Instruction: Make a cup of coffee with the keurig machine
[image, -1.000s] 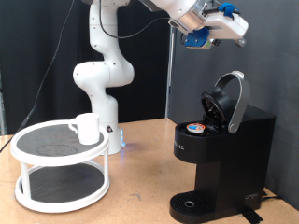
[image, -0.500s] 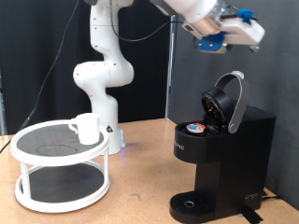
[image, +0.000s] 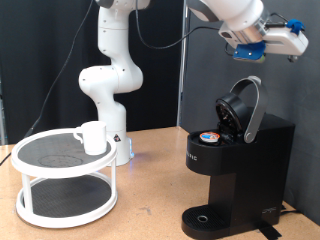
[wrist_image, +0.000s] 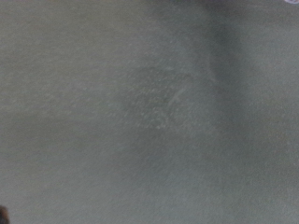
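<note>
The black keurig machine stands at the exterior view's right with its domed lid raised. A small pod with a coloured top sits in its open chamber. The white cup stands on the top tier of the white tray table at the left. My gripper is high in the air above and to the right of the raised lid, far from the cup. Nothing shows between its fingers. The wrist view shows only a blurred grey surface, with no fingers in it.
The white round two-tier tray table stands on the wooden table at the exterior view's left. The arm's white base rises behind it. The machine's round drip tray is bare. A dark curtain hangs behind.
My gripper has moved steadily to the exterior view's right and slightly down, from above the machine's front to beyond the raised lid. The cup, pod and machine have not moved.
</note>
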